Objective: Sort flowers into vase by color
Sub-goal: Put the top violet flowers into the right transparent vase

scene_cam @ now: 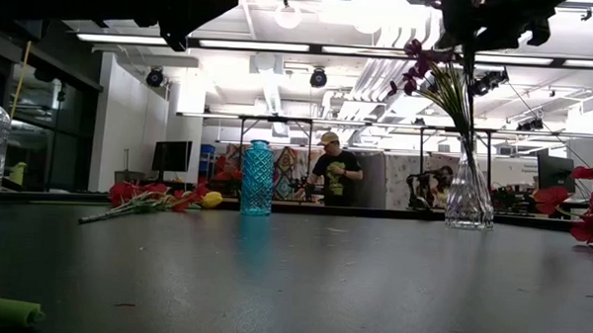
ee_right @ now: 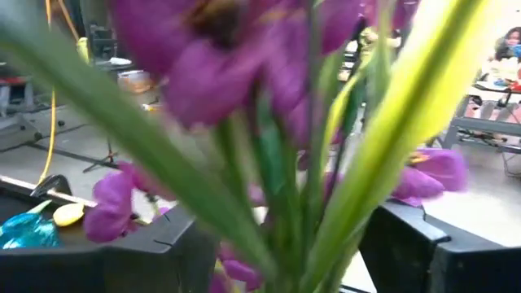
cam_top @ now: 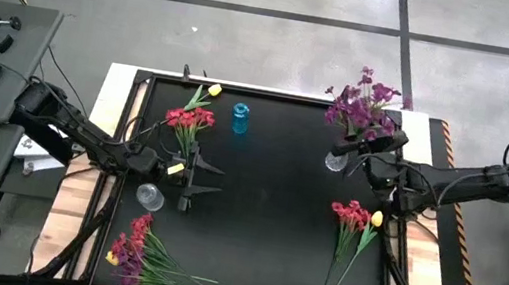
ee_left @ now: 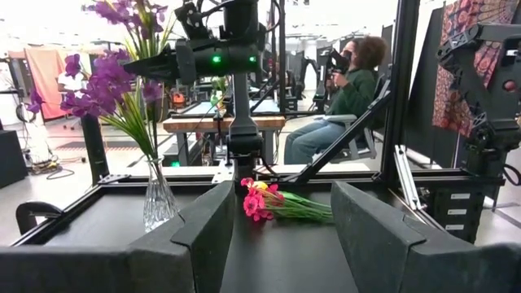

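Purple flowers (cam_top: 366, 101): magenta clusters on thin green stems, upright in clear glass vase (cam_top: 337, 160) | right gripper (cam_top: 367, 145): fingers spread apart around the stems, gripping nothing | left gripper (cam_top: 197, 177): open, empty, well apart.

We can read no text, label, brand or number anywhere on the table or in the room.

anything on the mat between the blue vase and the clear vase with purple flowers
Nothing: in the high view the mat between the blue vase and the clear vase is bare.
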